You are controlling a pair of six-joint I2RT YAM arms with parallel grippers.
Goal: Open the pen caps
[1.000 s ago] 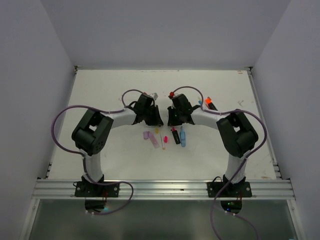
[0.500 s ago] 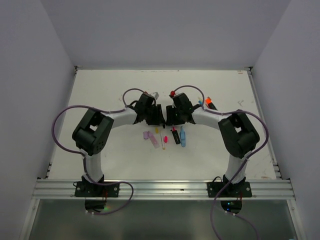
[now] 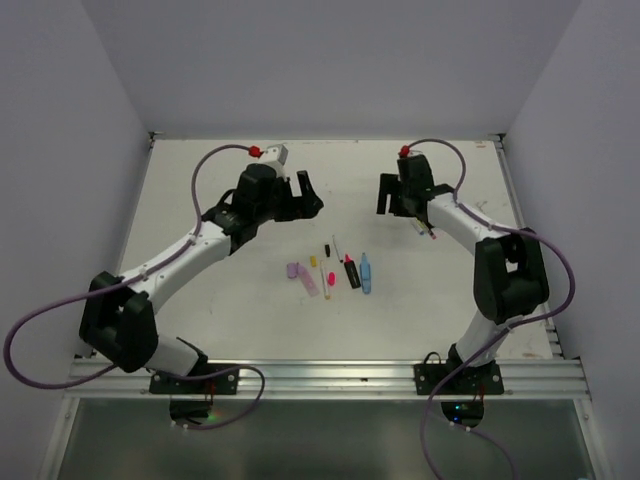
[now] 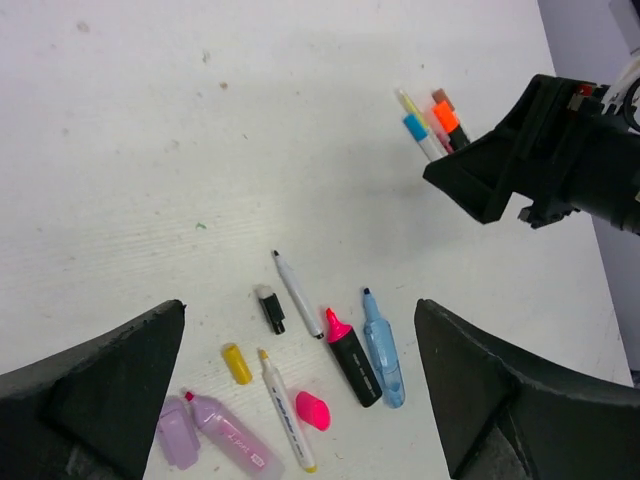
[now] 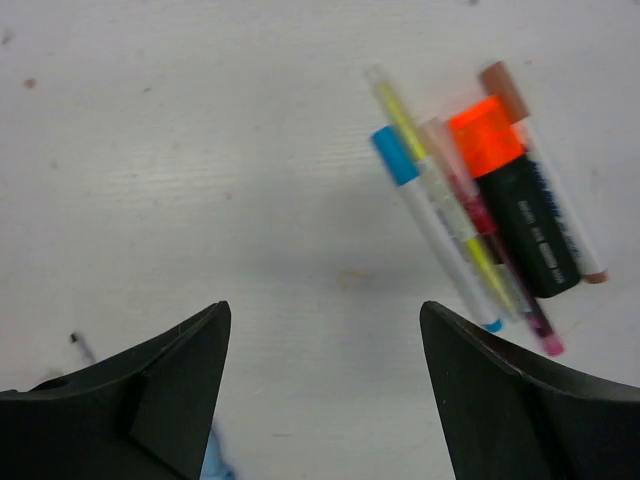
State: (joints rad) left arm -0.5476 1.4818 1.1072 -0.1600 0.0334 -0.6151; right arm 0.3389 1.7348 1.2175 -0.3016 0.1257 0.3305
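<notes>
Left gripper [image 3: 310, 194] hung over the table [image 3: 190, 190], left of centre, jaws spread wide, nothing between them. Below and right of it lay the opened lot: lilac cap [image 4: 176, 445], yellow cap [image 4: 236, 363] and pink cap [image 4: 312, 411], loose beside their pens (that group done, by my reading).

Right gripper [image 3: 392, 197]: jaws parted, empty. The capped bundle [image 5: 470, 230] lay just right of its fingers, barrels side by side on one slant, blue cap [image 5: 394, 156] and orange cap [image 5: 487, 135] at the ends farther from the fingers. Right arm far nearer. I judged the next pick needed a rightward shift and jaws turned across that slant.
</notes>
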